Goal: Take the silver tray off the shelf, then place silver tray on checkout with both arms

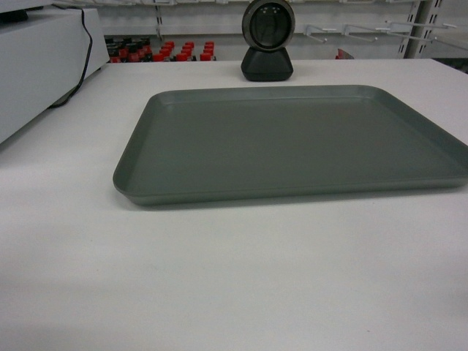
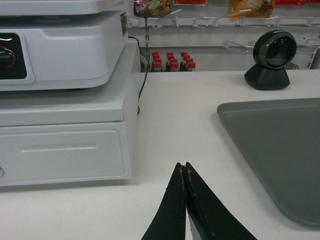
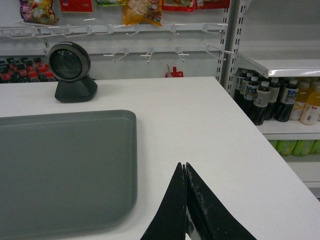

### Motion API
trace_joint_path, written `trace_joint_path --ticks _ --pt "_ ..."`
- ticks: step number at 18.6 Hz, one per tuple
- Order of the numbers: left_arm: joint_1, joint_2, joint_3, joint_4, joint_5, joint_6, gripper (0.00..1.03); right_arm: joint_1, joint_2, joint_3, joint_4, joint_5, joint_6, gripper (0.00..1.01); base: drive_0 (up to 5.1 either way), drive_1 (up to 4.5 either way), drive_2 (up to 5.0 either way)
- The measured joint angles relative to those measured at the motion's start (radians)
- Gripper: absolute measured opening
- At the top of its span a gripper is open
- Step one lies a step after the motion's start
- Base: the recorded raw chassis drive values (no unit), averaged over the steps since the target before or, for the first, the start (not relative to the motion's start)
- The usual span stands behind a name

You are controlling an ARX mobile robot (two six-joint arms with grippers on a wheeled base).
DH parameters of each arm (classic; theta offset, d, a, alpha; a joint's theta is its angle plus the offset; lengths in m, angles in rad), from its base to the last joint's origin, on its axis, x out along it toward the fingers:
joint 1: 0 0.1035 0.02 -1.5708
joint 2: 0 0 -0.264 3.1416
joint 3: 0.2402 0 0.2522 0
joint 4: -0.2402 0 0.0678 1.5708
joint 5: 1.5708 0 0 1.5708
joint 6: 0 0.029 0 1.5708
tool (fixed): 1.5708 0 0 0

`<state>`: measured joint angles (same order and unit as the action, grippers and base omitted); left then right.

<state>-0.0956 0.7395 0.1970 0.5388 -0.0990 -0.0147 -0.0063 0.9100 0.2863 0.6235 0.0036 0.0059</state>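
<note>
At the left edge of the checkout (image 1: 219, 292) stands a white cash register (image 2: 60, 100). The left gripper (image 2: 184, 170) hangs just beside it, jaws pressed together, holding nothing. The silver tray (image 1: 292, 142) lies flat mid-tabletop, a black scanner (image 1: 267, 40) behind it. The right gripper (image 3: 184, 169), likewise closed and empty, sits clear of the tray's right rim. The placement looks complete; any retreat should lift straight away without nudging the rim.

Silver tray (image 1: 292, 142): large, matte grey, rounded corners, low raised rim. Lies flat, empty, long side across head view. Rests on checkout counter (image 1: 219, 278), smooth white top, toward far half.
</note>
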Motion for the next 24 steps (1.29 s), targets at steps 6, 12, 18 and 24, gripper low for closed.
trace_joint_path --ticks 6,12,18,24 --pt "0.091 -0.150 -0.093 -0.058 0.101 0.001 0.02 0.001 -0.153 -0.134 -0.020 0.000 0.000 0.02 0.0 0.00 0.0" --pt "0.095 -0.276 -0.143 -0.136 0.099 0.001 0.02 0.001 -0.296 -0.204 -0.095 0.000 0.000 0.02 0.0 0.00 0.0" --pt "0.095 -0.386 -0.189 -0.190 0.100 0.000 0.02 0.001 -0.445 -0.253 -0.172 0.000 0.000 0.02 0.0 0.00 0.0" --pt "0.095 -0.510 -0.189 -0.306 0.099 0.001 0.02 0.001 -0.579 -0.274 -0.293 -0.001 0.000 0.02 0.0 0.00 0.0"
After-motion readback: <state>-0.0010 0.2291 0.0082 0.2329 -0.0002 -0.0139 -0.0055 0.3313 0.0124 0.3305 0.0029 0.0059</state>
